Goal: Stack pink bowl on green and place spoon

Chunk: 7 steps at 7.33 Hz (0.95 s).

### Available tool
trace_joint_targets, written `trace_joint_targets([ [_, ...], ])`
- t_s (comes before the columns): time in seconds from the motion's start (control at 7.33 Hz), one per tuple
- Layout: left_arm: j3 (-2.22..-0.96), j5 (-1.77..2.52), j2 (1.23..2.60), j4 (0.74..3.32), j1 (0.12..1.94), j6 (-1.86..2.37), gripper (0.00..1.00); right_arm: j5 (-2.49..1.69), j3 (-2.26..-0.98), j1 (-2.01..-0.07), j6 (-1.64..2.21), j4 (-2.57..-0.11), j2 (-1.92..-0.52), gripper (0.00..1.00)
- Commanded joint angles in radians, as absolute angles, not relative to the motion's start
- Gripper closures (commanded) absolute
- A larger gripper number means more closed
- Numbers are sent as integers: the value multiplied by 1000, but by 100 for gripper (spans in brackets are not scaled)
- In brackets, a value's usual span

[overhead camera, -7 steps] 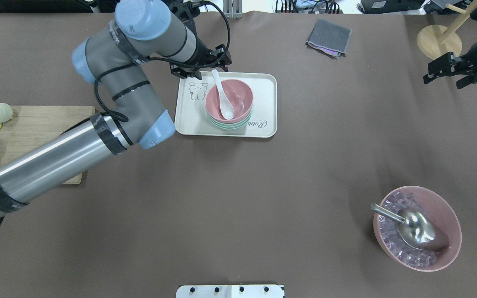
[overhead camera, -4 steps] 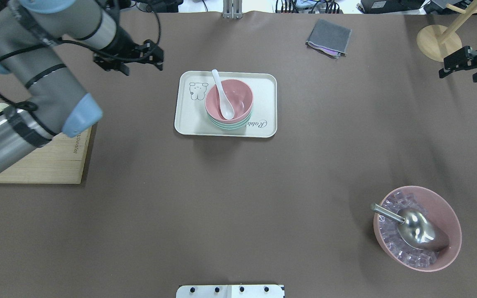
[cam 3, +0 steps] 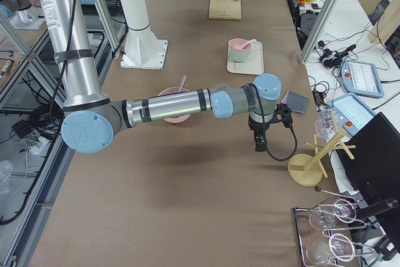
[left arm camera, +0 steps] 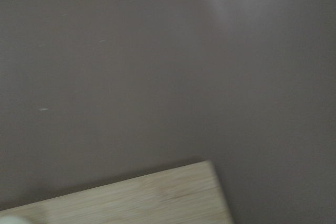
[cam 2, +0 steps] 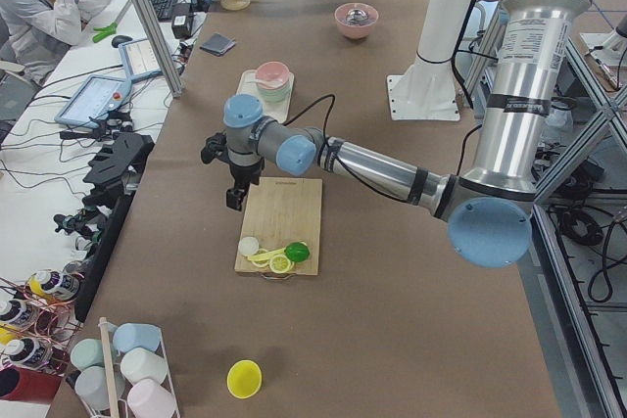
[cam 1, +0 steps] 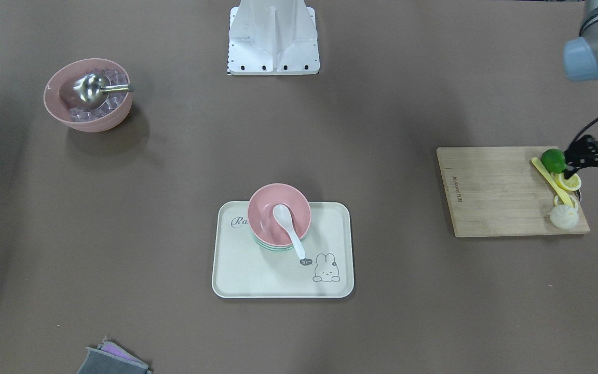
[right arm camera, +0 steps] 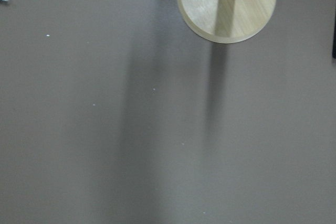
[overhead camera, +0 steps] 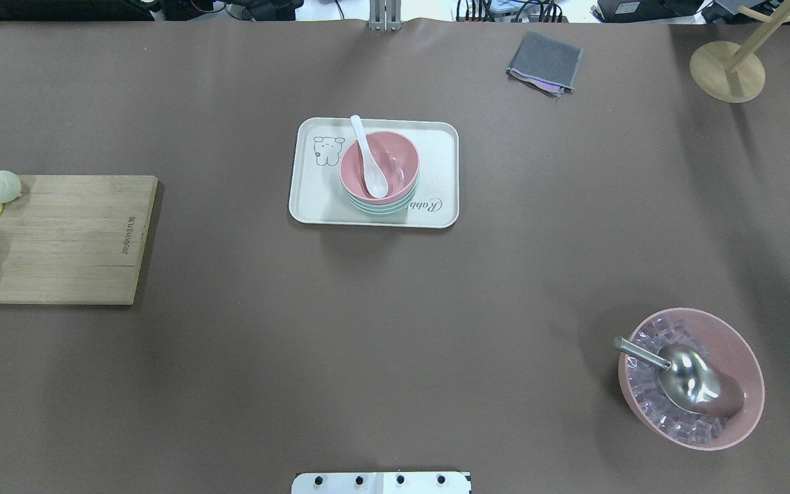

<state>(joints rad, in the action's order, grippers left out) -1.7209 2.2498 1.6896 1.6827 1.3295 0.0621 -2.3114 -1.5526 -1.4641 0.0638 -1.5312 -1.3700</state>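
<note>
Front-facing view: the left gripper (cam 1: 597, 156) is a dark shape cut off by the right edge, above the end of the bamboo cutting board (cam 1: 496, 192) by the lime (cam 1: 553, 160). It stands fully open. The glossy white spoon (cam 1: 289, 231) lies with its scoop inside the smooth pink bowl (cam 1: 265, 218). That bowl nests in the green bowl (cam 1: 265, 245) on the cream, round-cornered tray (cam 1: 257, 278). The handle leans over the rim toward the printed rabbit.

Overhead view: the spoon's long axis runs diagonally, with the handle pointing away from the robot and slightly to its left. Only thin green rims show under the pink.

Left side view: the left gripper hangs over the board's edge.

Right side view: the right gripper (cam 3: 260, 141) hangs above the brown table (cam 3: 187, 204) near the round wooden stand (cam 3: 306, 168). It is fully open.

Wrist views: one shows a board corner, the other the stand's disc base.
</note>
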Motion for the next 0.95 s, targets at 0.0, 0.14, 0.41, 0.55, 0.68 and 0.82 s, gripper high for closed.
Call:
trace_joint_targets([
  [0.0,-1730,2348,1652,1583,1427,-74,1,-2345,-1488,-1511,-66,-1532,-1368,0],
  [0.14,-1736,2345,1641,1583,1428,-74,2,-2348,-1491,-1511,-64,-1525,-1374,0],
  [0.41,-1746,2342,1597,1583,1436,-74,1,-2394,-1515,-1513,-61,-1522,-1388,0],
  [0.55,-1746,2338,1585,1583,1453,-74,1,-2385,-1547,-1513,-64,-1511,-1419,0],
  [0.68,-1747,2338,1571,1585,1468,-72,2,-2393,-1568,-1513,-63,-1511,-1437,0],
  [0.82,-1749,2341,1562,1589,1471,-72,1,-2398,-1584,-1513,-61,-1512,-1446,0],
])
